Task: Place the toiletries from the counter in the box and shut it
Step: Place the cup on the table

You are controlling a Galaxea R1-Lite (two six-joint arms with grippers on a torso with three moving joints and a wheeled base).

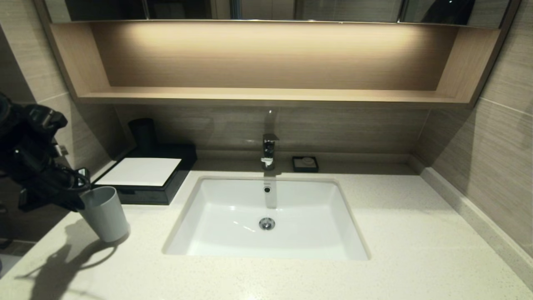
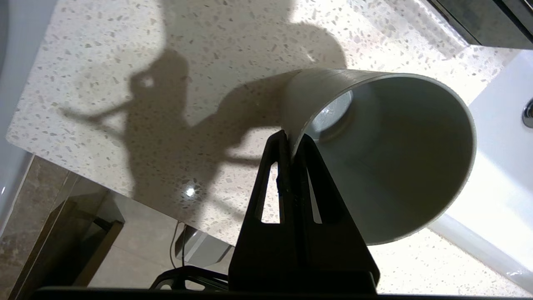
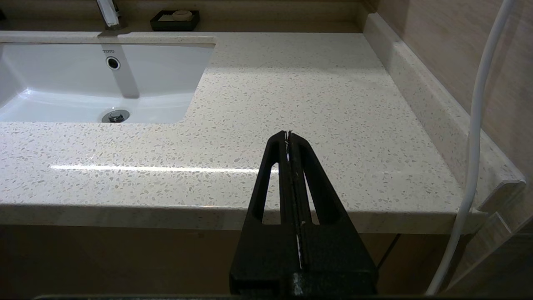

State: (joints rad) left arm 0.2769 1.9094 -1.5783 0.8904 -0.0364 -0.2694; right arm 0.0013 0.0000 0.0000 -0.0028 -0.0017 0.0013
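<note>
Left wrist view: tumbler [image 2: 387, 158] empty inside.

Counter [image 1: 399, 233]: off-white speckled stone, polished, glinting under the light; basin [image 1: 216, 216]: glossy white ceramic; tap [image 1: 269, 151] and drain [image 1: 267, 223]: shiny metal; cup [image 1: 105, 214]: smooth grey plastic, matt outside; box [image 1: 166, 192]: matt black sides, flat white top; shelf [image 1: 266, 96]: pale wood grain, matt; left gripper [image 2: 292, 143] fingers: matt black plastic.
</note>
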